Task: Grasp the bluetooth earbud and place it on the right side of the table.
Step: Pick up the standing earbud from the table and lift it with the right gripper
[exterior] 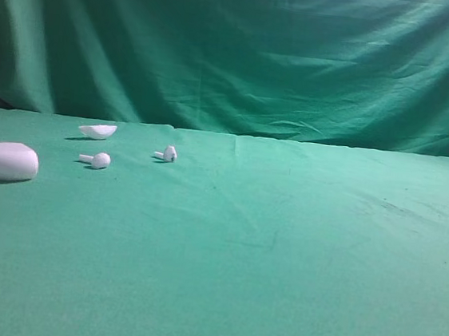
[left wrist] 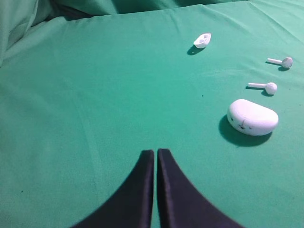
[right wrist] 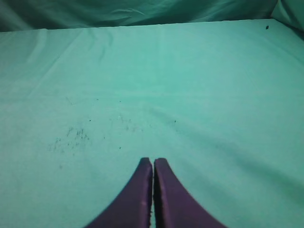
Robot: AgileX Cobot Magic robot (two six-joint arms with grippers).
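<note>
Left gripper (left wrist: 156,153) and right gripper (right wrist: 153,161) both pressed together, holding nothing, above the table (exterior: 280,246). Left of centre, toward the back: bluetooth earbud (exterior: 167,154), tiny, white, dark-marked head, lying flat, stem pointing left. Two earbuds counted, with all-white earbud (exterior: 97,159); one oval case (exterior: 3,161); one white lid (exterior: 97,131).

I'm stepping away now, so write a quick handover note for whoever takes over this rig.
Left end effector: shut, empty, above bare cloth.
Right end effector: shut, empty, over the table's right part.
Bluetooth earbud, the one with the dark mark, lies on the left side, apart from the all-white earbud, the white case and a small white shell-like piece.
Done: nothing; the earbud is untouched.
Left: grasp it and set it down on the right side.
</note>
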